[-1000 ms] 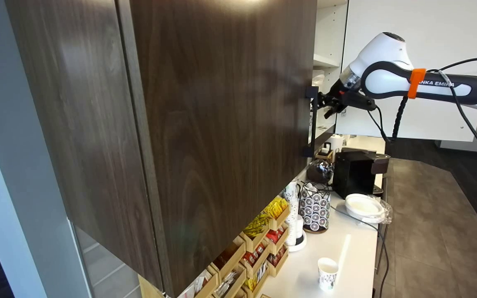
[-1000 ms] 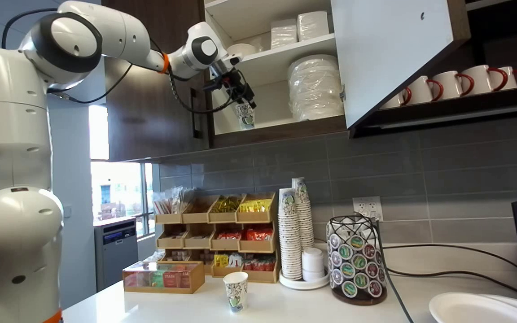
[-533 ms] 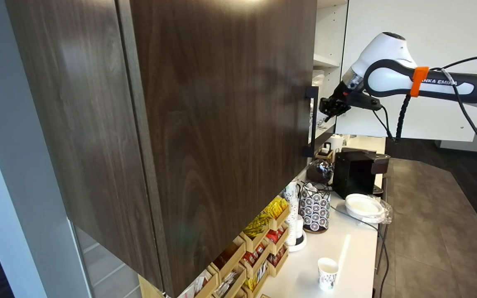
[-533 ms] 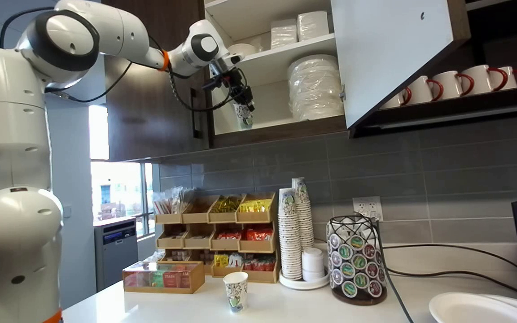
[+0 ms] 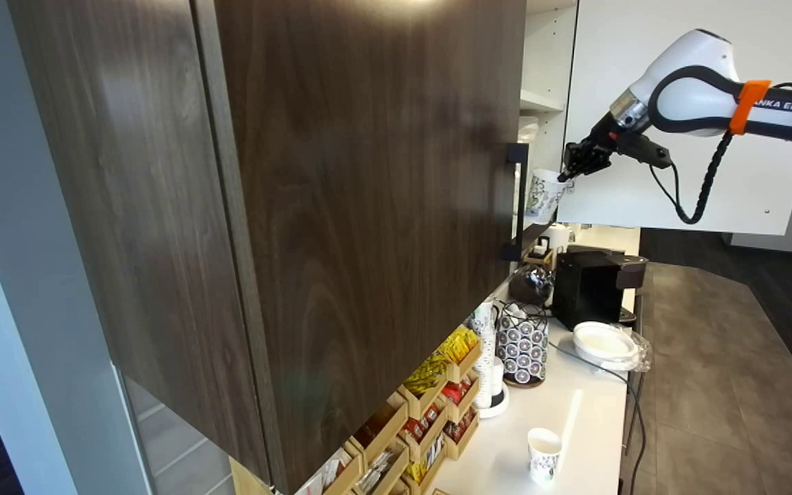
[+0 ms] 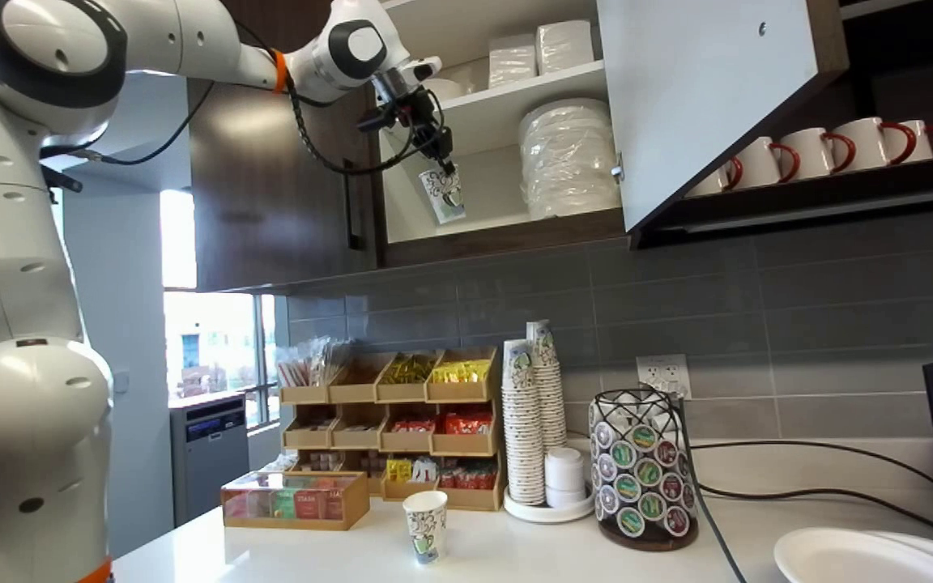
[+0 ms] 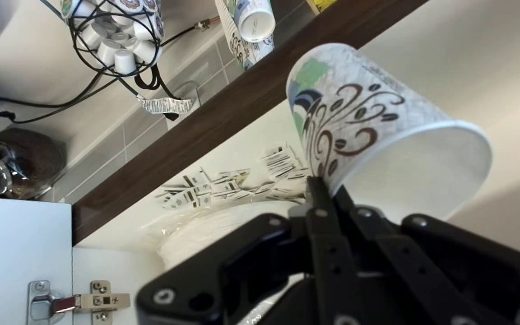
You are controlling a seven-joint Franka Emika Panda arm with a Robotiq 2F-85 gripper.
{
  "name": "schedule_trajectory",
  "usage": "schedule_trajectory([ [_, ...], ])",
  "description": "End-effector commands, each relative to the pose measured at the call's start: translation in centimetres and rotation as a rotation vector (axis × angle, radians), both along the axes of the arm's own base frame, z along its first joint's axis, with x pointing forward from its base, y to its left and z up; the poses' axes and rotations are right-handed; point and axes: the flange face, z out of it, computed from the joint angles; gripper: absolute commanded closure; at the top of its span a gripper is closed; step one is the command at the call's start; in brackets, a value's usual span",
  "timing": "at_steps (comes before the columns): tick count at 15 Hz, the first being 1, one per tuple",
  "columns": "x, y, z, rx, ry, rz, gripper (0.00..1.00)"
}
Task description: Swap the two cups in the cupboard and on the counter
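One cup, a white paper cup with a leaf-and-swirl print (image 7: 355,108), hangs tilted at the cupboard's (image 6: 499,230) open front, its base apparently raised off the shelf. My gripper (image 7: 332,187) pinches its rim, one finger inside the wall and one outside. Both exterior views show this held cup (image 5: 545,198) (image 6: 444,196) below the black fingertips. A similar printed cup (image 6: 425,526) stands upright on the white counter (image 6: 507,559), well beneath the gripper; it is out of the wrist view.
Plastic-wrapped plates (image 6: 568,162) fill the lower shelf beside the held cup. An open cupboard door (image 6: 709,89) juts out. Along the counter stand a tea box (image 6: 296,500), snack bins (image 6: 410,405), stacked cups (image 6: 523,429), a pod rack (image 6: 643,478) and white plates (image 6: 871,555).
The gripper has closed on the rim of the cupboard cup. Arm and cup have drawn back outward and a little upward, and the cup has tilted. The counter cup has stayed put.
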Motion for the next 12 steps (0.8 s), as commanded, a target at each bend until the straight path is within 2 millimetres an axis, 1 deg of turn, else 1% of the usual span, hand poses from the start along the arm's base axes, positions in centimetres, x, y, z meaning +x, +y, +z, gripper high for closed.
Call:
schedule_trajectory([
  [1, -2.4, -1.4, -1.1, 0.043, 0.014, 0.042, 0.99],
  [3, -3.9, -2.3, -1.4, 0.024, 0.017, 0.075, 0.99],
  [5, -5.5, -3.4, -2.3, -0.034, 0.043, 0.107, 0.99],
  [7, -7.2, -4.3, -3.4, -0.043, 0.065, 0.178, 0.99],
  [10, -9.5, -5.6, -5.6, -0.083, 0.118, 0.259, 0.99],
  [11, -10.1, -5.9, -6.7, -0.105, 0.151, 0.271, 0.99],
  [12, -8.1, -5.6, -4.6, -0.094, 0.117, 0.225, 0.96],
])
